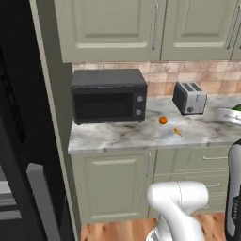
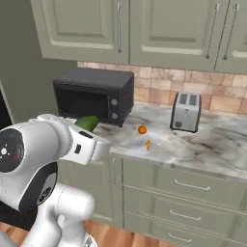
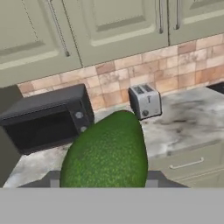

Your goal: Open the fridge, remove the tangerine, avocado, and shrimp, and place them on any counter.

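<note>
Claw (image 3: 103, 186): clamping the avocado (image 3: 107, 151) between its fingers, carrying it in the air in front of the tabletop (image 2: 202, 144)
Tangerine (image 1: 163, 120), shrimp (image 1: 177, 132): lying on the tabletop
Handling: avocado is looking firm, light, smooth-skinned and likely slippery; gripping across its widest middle seems safest

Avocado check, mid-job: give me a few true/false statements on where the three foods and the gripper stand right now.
1. The gripper is shut on the avocado. True.
2. The tangerine lies on the counter. True.
3. The shrimp is inside the microwave. False: it lies on the counter, near the tangerine.
4. The avocado rests on the counter. False: it is held in the air.
5. The toaster stands left of the microwave. False: right.
</note>
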### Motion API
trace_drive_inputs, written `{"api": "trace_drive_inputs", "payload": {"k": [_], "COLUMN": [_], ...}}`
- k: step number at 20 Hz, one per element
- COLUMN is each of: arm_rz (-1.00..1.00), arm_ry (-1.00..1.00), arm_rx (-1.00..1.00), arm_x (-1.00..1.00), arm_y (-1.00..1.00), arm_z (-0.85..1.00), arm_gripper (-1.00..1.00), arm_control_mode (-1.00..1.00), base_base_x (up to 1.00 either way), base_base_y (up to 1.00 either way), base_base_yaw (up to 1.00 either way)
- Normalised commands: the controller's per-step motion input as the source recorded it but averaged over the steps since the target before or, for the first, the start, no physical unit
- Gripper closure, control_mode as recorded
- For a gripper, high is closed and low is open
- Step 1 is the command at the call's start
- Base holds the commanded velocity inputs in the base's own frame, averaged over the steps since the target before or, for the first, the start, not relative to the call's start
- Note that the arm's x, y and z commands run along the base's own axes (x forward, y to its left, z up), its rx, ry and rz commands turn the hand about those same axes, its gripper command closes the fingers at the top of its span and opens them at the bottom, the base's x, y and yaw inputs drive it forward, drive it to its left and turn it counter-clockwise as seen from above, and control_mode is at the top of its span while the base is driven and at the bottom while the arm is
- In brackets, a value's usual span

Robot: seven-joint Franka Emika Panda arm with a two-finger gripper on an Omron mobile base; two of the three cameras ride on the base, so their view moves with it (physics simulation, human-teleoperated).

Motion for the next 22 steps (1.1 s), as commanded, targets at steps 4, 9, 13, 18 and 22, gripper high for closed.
{"api": "trace_drive_inputs", "payload": {"k": [4, 9, 13, 18, 22], "arm_rz": [0.0, 0.0, 0.1, 0.06, 0.01], "arm_ry": [0.0, 0.0, 0.2, 0.31, 0.29], "arm_rx": [0.0, 0.0, 0.04, -0.03, -0.04], "arm_x": [0.0, 0.0, 0.18, 0.37, 0.77], "arm_y": [0.0, 0.0, -0.64, -0.16, 0.02], "arm_z": [0.0, 0.0, -0.52, -1.0, -1.0], "arm_gripper": [1.0, 1.0, 1.0, 1.0, 1.0], "arm_control_mode": [1.0, 1.0, -1.0, -1.0, -1.0], "base_base_x": [0.88, 0.71, 0.0, 0.0, 0.0], "base_base_y": [-1.0, -0.85, 0.0, 0.0, 0.0], "base_base_yaw": [0.2, 0.16, 0.0, 0.0, 0.0]}}
